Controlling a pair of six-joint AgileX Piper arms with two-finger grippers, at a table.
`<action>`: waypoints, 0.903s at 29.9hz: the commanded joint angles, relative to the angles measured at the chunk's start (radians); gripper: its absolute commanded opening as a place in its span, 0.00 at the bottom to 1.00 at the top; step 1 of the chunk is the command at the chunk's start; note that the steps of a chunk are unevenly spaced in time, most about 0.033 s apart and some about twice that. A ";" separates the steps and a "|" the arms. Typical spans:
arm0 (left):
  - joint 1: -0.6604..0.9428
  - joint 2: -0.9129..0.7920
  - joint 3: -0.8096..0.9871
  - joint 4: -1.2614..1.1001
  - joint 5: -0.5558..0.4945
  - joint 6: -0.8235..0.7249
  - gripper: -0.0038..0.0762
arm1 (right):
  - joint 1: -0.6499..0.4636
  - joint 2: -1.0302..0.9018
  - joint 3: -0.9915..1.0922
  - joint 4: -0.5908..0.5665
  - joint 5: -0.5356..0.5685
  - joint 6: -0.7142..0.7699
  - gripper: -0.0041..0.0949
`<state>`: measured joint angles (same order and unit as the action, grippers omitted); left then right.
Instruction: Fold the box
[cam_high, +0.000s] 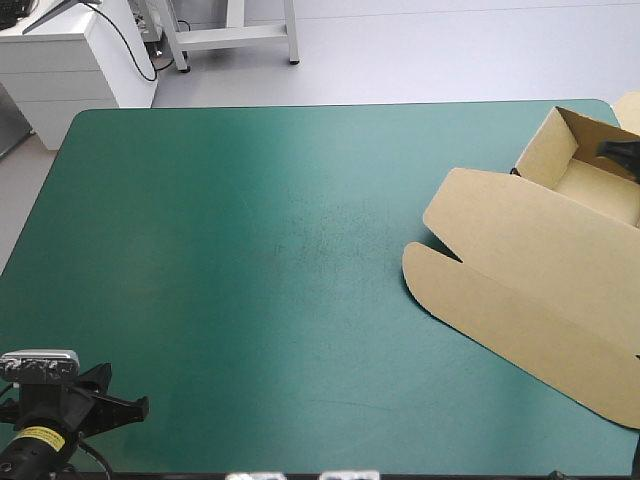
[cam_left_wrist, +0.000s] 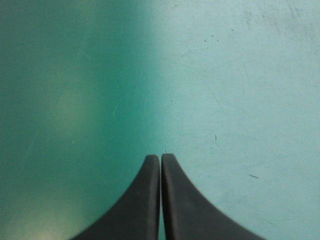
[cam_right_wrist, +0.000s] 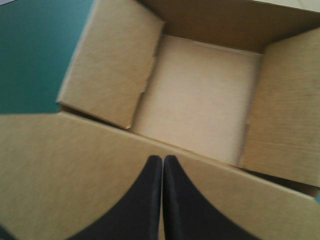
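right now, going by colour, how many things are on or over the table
brown: 1, the box, an open tray with its lid flat
black: 2, the left gripper and the right gripper, both shut
teal-green: 1, the table cover
total: 4
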<state>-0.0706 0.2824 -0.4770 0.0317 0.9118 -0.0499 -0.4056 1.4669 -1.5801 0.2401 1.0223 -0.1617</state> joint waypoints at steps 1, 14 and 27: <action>0.002 0.009 -0.024 -0.002 -0.060 -0.005 0.04 | 0.112 -0.154 0.082 0.032 -0.074 -0.071 0.02; 0.002 0.009 -0.024 -0.006 -0.061 -0.005 0.04 | 0.445 -0.607 0.620 0.038 -0.203 -0.123 0.02; 0.002 -0.010 -0.022 -0.014 -0.100 0.050 0.04 | 0.445 -1.114 0.949 0.026 -0.295 -0.179 0.02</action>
<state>-0.0706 0.2788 -0.4770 0.0286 0.8847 -0.0208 0.0343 0.4412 -0.6507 0.2615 0.8160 -0.3282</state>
